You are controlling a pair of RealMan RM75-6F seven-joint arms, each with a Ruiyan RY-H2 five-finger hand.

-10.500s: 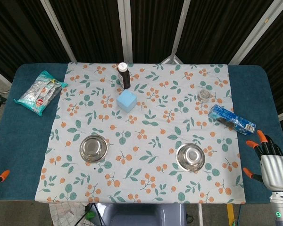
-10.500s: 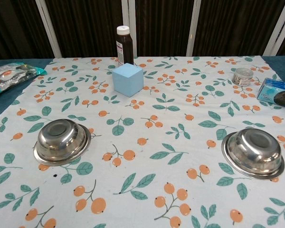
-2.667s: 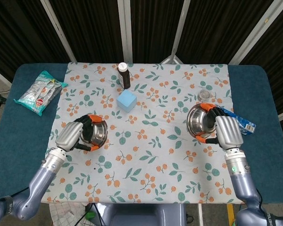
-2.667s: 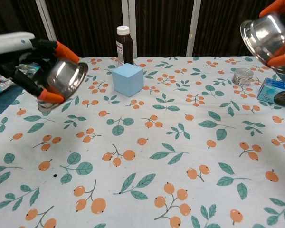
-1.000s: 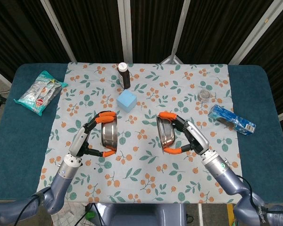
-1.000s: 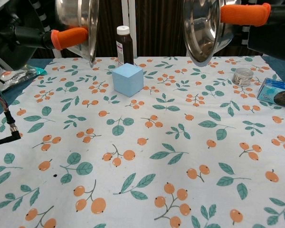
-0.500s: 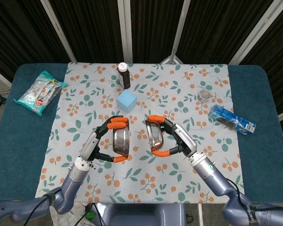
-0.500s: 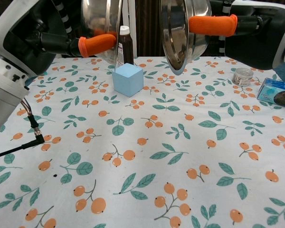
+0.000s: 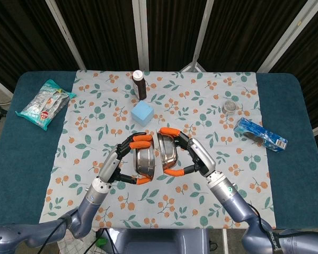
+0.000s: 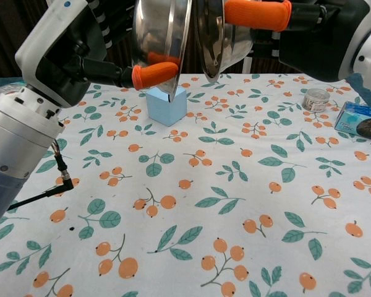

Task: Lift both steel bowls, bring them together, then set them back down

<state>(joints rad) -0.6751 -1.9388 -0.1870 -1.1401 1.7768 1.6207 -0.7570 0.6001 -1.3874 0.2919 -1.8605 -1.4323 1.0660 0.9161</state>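
Left hand (image 9: 118, 164) grips the left steel bowl (image 9: 145, 161) by its rim, orange fingertips (image 10: 154, 73) curled over the edge. Right hand (image 9: 193, 153) holds the right steel bowl (image 9: 168, 154) the same way. Both bowls are up off the floral cloth (image 9: 212, 127), tipped on edge, rims side by side mid-table — touching or just apart, can't tell. Nothing visible inside either. Blue cube (image 9: 142, 113) and dark bottle (image 9: 139, 84) sit beyond them.

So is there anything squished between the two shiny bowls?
No. In the chest view only a thin empty gap shows between the left bowl and the right bowl; the head view shows their rims nearly meeting.
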